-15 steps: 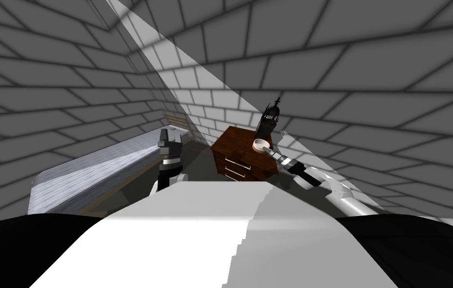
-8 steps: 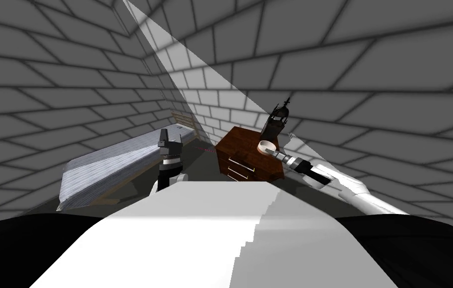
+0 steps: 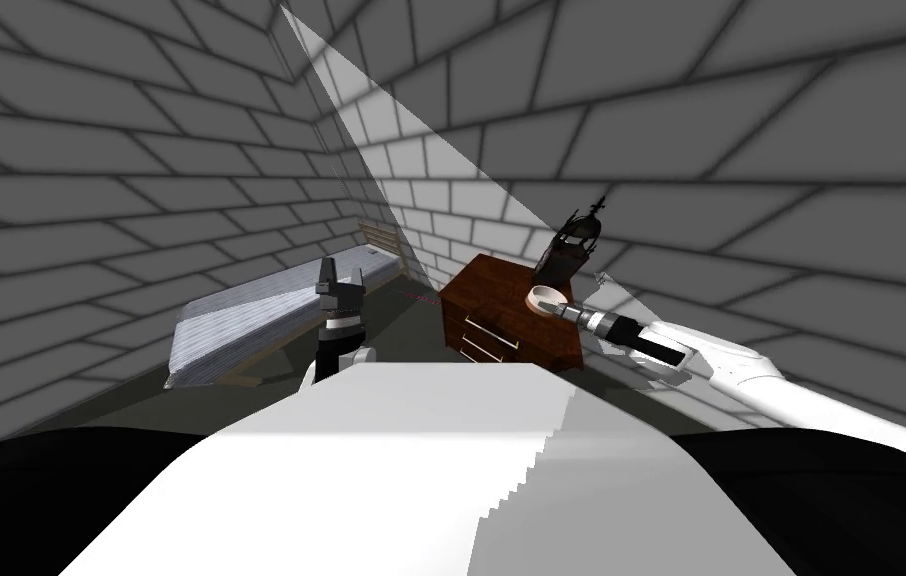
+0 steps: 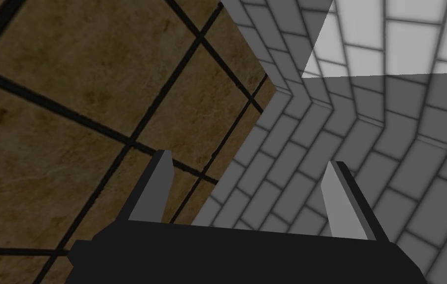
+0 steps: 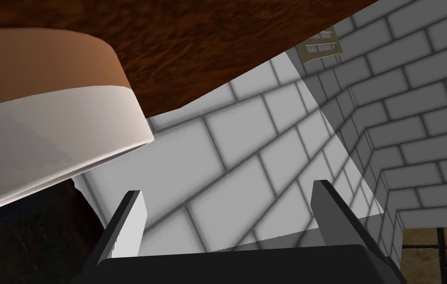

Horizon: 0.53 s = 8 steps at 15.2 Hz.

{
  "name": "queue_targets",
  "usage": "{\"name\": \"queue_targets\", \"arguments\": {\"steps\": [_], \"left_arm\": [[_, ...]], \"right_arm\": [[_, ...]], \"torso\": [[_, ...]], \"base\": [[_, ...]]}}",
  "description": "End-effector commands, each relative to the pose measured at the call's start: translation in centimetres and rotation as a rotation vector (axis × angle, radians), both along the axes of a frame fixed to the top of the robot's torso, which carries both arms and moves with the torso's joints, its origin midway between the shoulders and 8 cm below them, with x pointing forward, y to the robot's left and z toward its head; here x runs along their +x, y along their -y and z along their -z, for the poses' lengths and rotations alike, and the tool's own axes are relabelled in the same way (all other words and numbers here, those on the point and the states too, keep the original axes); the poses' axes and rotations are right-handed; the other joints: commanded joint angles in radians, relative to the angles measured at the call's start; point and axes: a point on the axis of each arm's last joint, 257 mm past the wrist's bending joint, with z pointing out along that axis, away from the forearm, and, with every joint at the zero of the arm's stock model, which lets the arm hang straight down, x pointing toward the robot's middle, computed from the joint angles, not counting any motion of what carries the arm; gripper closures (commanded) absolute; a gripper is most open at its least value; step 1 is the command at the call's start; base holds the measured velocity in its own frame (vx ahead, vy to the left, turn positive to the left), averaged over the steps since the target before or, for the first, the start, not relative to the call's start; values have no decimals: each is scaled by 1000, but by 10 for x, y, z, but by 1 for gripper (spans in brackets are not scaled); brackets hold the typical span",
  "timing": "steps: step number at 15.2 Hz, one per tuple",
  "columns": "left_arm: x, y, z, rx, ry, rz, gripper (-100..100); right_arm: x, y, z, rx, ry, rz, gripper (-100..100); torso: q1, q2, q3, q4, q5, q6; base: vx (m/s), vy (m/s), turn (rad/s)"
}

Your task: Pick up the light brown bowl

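Bowl (image 3: 548,298): round, so it has no long axis, upright with its mouth upward. It sits on the dark wood nightstand (image 3: 486,300) beside a dark lantern (image 3: 571,245). The right wrist view adds its brown wall and white rim band, just outside the right gripper (image 5: 228,190), whose fingers are spread wide. The left gripper (image 3: 339,272) is raised, its fingers also wide. Since the earlier frame my head camera has turned, and the right gripper stays at the bowl.

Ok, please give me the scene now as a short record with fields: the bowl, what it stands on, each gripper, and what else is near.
target: bowl, light brown with a white band, standing on the drawer chest of dark wood
right arm: right gripper open, close beside the bowl; the bowl is not between its fingers
left arm: left gripper open, empty, raised away from the drawer chest
nearby: dark lantern-like object behind the bowl
room: bed to the left, grey brick walls
task state: bowl not yet grasped
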Motion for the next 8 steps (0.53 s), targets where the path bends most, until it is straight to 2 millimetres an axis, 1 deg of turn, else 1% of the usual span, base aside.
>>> {"name": "queue_targets", "arguments": {"steps": [1, 3, 4, 5, 6, 7, 8], "left_arm": [[0, 0, 0, 0, 0, 0, 0], [0, 0, 0, 0, 0, 0, 0], [0, 0, 0, 0, 0, 0, 0], [0, 0, 0, 0, 0, 0, 0], [0, 0, 0, 0, 0, 0, 0], [0, 0, 0, 0, 0, 0, 0], [0, 0, 0, 0, 0, 0, 0]], "right_arm": [[-8, 17, 8, -53, -45, -1, -100], [-7, 20, 4, -75, -48, -10, -100], [-14, 35, 12, -113, -89, -7, -100], [-13, 37, 8, -131, -91, -15, -100], [-22, 50, 18, -159, -133, -9, -100], [-21, 52, 14, -178, -136, -16, -100], [-20, 53, 13, -185, -136, -19, -100]], "torso": [[0, 0, 0, 0, 0, 0], [0, 0, 0, 0, 0, 0], [0, 0, 0, 0, 0, 0], [0, 0, 0, 0, 0, -1], [0, -1, 0, 0, 0, -1], [1, -1, 0, 0, 0, -1], [1, -1, -1, 0, 0, -1]], "base": [[10, 29, 169], [12, 26, 124], [11, 31, 210], [13, 30, 201], [17, 37, 218], [17, 37, 187], [15, 24, 64]]}}
